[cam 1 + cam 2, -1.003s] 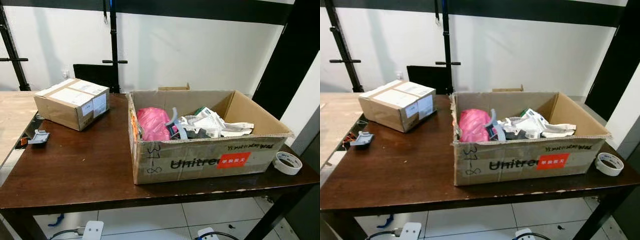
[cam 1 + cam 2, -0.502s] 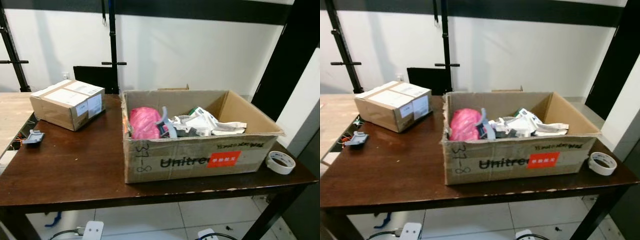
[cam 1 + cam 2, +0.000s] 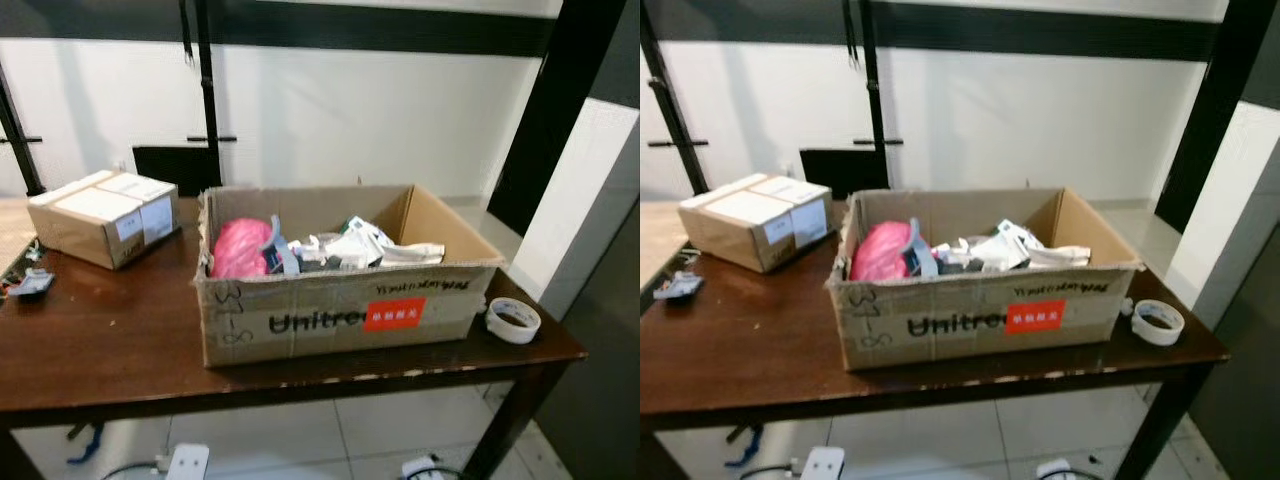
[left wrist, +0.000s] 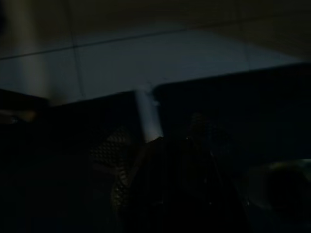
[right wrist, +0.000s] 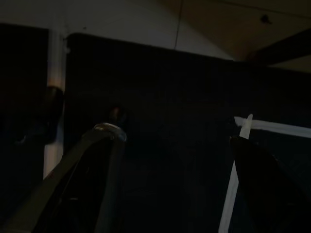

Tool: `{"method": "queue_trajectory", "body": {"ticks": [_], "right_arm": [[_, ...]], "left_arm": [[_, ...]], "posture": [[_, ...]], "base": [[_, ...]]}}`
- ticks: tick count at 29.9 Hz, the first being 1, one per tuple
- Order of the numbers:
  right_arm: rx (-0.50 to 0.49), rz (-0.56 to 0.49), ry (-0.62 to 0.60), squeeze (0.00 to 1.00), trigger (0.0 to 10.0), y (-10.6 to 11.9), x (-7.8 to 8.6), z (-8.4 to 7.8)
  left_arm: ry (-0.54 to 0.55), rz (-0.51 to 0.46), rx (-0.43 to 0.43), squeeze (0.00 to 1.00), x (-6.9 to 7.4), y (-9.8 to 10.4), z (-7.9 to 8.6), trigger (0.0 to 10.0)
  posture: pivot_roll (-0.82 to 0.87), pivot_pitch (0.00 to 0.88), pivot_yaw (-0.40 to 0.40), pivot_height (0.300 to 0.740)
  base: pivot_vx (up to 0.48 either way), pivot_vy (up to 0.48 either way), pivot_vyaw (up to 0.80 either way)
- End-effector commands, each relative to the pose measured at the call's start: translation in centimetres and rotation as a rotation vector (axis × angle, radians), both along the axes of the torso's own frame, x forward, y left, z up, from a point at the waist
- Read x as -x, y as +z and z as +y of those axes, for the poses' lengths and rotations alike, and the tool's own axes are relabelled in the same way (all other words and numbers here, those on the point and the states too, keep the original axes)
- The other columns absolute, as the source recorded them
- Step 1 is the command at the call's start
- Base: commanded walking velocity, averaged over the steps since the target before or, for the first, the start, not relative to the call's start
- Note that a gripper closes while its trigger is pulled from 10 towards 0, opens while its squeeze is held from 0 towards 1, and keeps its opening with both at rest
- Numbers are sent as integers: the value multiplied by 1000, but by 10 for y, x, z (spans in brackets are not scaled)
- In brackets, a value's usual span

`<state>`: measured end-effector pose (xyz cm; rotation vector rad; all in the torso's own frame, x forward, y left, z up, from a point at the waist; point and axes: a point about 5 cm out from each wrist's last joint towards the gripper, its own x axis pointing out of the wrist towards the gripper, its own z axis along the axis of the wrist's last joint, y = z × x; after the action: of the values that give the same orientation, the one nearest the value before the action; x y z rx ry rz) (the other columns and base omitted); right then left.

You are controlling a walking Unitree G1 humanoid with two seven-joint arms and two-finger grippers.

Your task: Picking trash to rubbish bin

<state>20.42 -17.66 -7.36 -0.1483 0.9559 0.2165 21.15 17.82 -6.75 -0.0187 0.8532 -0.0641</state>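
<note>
An open cardboard box (image 3: 340,318) printed "Unitree" stands on the dark wooden table (image 3: 110,345) ahead of me. Inside it lie a pink plastic bag (image 3: 238,248) and crumpled white wrappers and papers (image 3: 362,245). My right gripper (image 5: 175,136) hangs in the shade with its two black fingers (image 5: 92,165) spread apart and nothing between them. The left wrist view is very dark; my left gripper (image 4: 180,194) is only a black shape over a dim floor.
A sealed brown parcel (image 3: 102,215) sits at the table's back left, and a small grey device (image 3: 30,284) lies at its left edge. A roll of white tape (image 3: 513,319) rests by the right corner. Black posts and a white wall stand behind.
The whole picture has slid left, so the camera has moved sideways to the right. Nothing on the table has moved.
</note>
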Motion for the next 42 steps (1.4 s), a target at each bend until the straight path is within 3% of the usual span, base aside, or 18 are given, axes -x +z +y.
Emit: {"method": "queue_trajectory", "body": {"ticks": [1,23,29,42], "right_arm": [[6,14,-2,0,10000,-2,4,-3],[6,10,2,0,10000,0,1,-2],[5,9,0,0,10000,0,0,-1],[-5,2,-6,0,10000,0,-1,1]], "left_arm": [[-1,9,0,94,2,-1,0,10000],[3,4,1,94,-1,0,0,10000],[44,19,49,94,-1,0,-1,10000],[36,-16,31,78,-7,4,1,10000]], "posture": [[20,38,-58,740],[20,39,-58,740],[21,39,-57,740],[22,38,-50,740]], "base": [[0,-274,0],[0,-273,0],[0,160,0],[0,131,0]]}}
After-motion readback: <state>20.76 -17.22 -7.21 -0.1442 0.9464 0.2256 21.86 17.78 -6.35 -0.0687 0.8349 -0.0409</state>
